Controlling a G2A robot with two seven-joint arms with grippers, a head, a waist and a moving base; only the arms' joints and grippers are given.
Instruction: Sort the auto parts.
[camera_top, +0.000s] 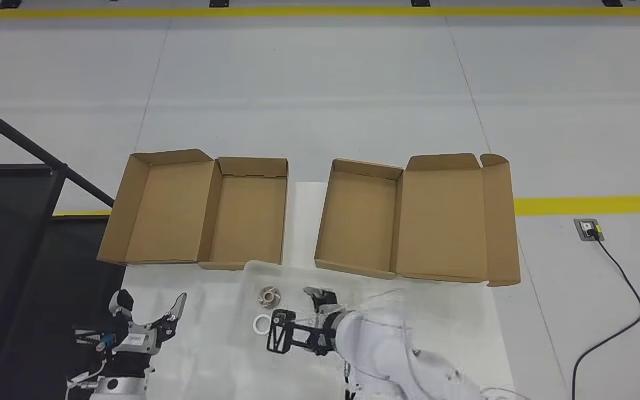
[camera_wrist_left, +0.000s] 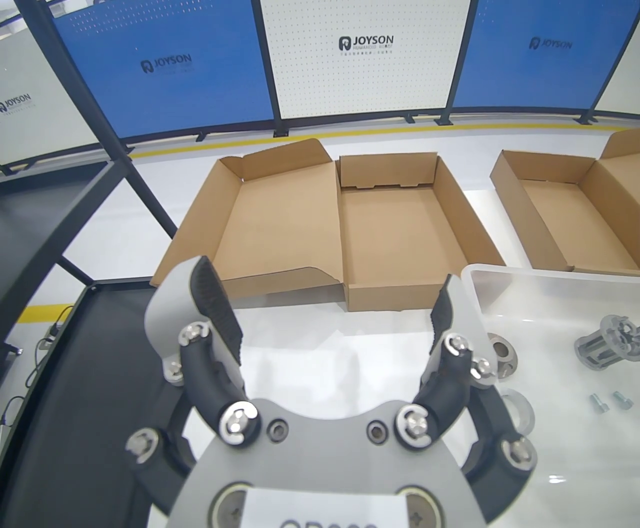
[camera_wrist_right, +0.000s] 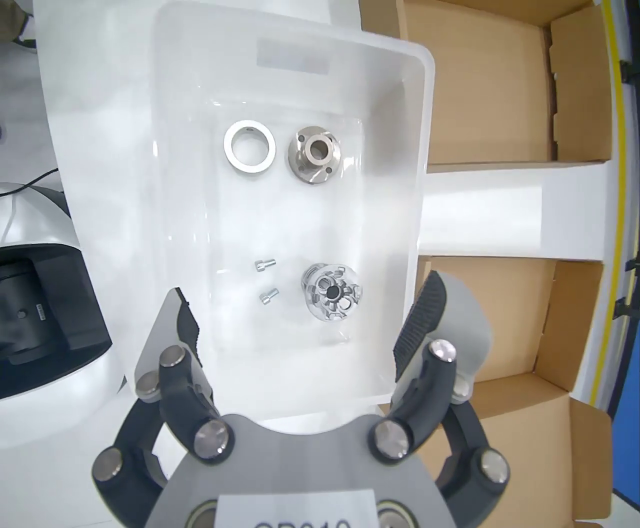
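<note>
Jaws on both arms stand released and empty. Right jaws hover above the clear tray (camera_wrist_right: 419, 165) at the surface's (camera_top: 215, 300) 6 o'clock. It holds a ring (camera_wrist_right: 249, 146), flanged hub (camera_wrist_right: 314, 154), slotted hub (camera_wrist_right: 330, 295) and two bolts (camera_wrist_right: 264, 264). Left jaws hang at 8 o'clock. Left cardboard box (camera_top: 195, 208) lies at 11 o'clock, right cardboard box (camera_top: 415, 215) at 1.

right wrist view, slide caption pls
Right gripper, jaws open, over clear bin: ring, flanged hub, slotted hub, two bolts; cardboard boxes beside.
</note>
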